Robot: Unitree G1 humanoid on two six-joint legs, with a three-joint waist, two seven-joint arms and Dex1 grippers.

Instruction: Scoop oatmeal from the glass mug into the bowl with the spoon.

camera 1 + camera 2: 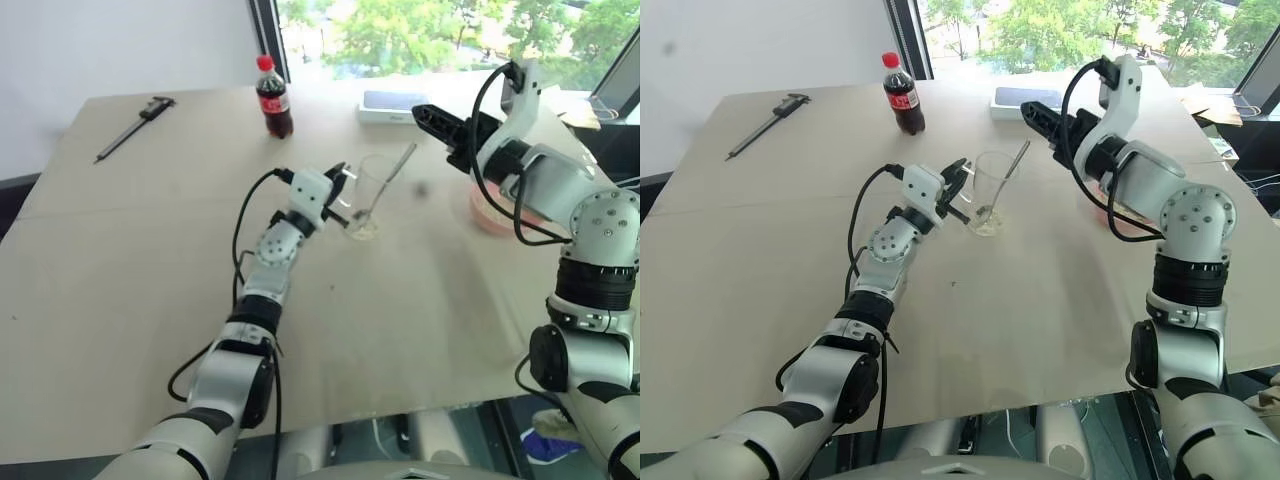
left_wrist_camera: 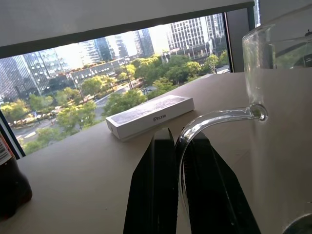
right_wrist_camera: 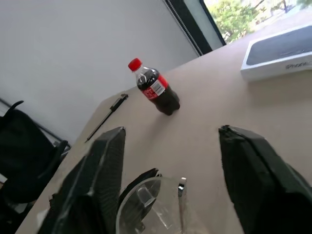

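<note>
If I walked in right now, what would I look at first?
Probably the glass mug in the middle of the table, with the spoon leaning inside it. The left gripper pinches the mug's handle, and the right gripper hangs open just above the spoon's end. Behind them stands a red-capped cola bottle.

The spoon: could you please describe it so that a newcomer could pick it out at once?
Start at the wooden table and find the clear glass mug near its middle, in front of the cola bottle. The spoon stands inside the mug, its handle leaning out over the rim. It is slim, shiny silver, unlike the dark caliper lying flat at the far left.
</note>
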